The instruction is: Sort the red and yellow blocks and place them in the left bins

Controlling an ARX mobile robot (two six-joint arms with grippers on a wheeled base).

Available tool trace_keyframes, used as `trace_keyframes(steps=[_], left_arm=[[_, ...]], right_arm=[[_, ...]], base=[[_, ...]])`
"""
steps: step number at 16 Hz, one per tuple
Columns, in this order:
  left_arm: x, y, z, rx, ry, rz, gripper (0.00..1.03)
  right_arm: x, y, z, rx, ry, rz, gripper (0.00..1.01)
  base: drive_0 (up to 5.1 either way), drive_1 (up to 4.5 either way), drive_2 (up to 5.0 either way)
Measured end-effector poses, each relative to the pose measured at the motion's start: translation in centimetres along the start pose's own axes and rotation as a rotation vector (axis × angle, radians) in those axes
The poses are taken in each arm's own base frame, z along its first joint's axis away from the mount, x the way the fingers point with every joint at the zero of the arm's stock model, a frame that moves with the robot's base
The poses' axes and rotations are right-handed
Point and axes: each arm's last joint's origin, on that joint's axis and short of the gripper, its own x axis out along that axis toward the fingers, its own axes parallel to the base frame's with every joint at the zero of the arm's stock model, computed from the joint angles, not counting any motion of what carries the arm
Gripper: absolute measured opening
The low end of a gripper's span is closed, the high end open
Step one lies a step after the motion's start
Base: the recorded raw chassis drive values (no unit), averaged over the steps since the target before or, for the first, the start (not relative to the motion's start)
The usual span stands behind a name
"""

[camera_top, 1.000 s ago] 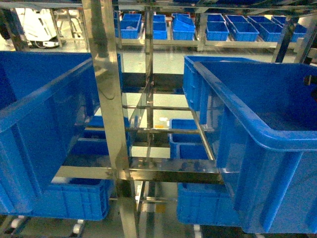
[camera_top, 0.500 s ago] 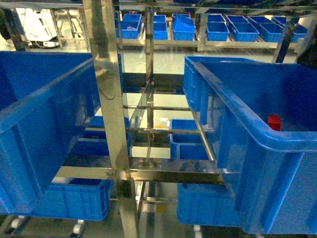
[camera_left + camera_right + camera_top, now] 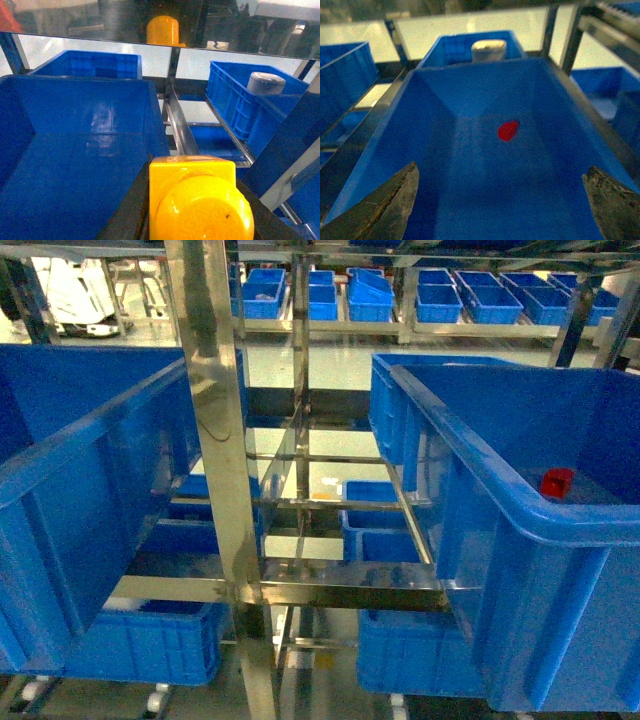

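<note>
Inside the large crate on the right (image 3: 520, 520), toward its far right part, lies the red block (image 3: 557, 482), small and bright against the blue floor; the right wrist view shows the same red block (image 3: 508, 130) blurred and alone on the crate's bottom (image 3: 485, 200), apart from every wall. The right gripper (image 3: 500, 200) stands above that crate with its two dark fingers (image 3: 390, 200) spread wide at the lower corners of the view, nothing between them, so it is released. On the left side, the yellow block (image 3: 197, 200) fills the near bottom of the left wrist view, its round stud facing the camera, clamped between the dark fingers (image 3: 127, 210) of the left gripper (image 3: 195, 220), which is clenched on it. That block hangs over the near right edge of the large left crate (image 3: 75, 150), whose bare blue floor stretches away to the left and far side; the head view shows this crate's long wall (image 3: 90, 490) at the left. Between the two large crates rises a shiny steel post (image 3: 215, 440) of the rack, with crossbars (image 3: 340, 590) running right from it. Smaller blue crates (image 3: 380, 530) sit on lower levels beneath, and a row of blue crates (image 3: 450, 300) lines a far shelf. A grey round cap (image 3: 266, 82) shows over a crate at the right of the left wrist view.
</note>
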Motion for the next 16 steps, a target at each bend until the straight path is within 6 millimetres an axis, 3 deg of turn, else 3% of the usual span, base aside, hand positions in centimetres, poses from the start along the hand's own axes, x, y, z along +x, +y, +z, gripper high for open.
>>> trace_keyframes(steps=[3,11,13,16], left_arm=[[0.0,0.0,0.0,0.0,0.0,0.0,0.27],[0.5,0.4,0.3,0.001,0.031,0.014,0.27],[2.9,2.8,1.6,-0.01,0.104,0.037,0.27],[3.8,7.0,-1.3,-0.044,0.266,0.096,0.27]], right_arm=[[-5.0,0.7,1.1,0.011,-0.052,0.01,0.98],[-4.9,1.0,1.0,0.01,-0.035,0.03,0.98],[-5.0,1.0,1.0,0.011,-0.037,0.03,0.98],[-5.0,1.0,1.0,0.011,-0.036,0.03,0.98]], base=[[0.0,0.0,0.0],[0.0,0.0,0.0],[0.0,0.0,0.0],[0.0,0.0,0.0]])
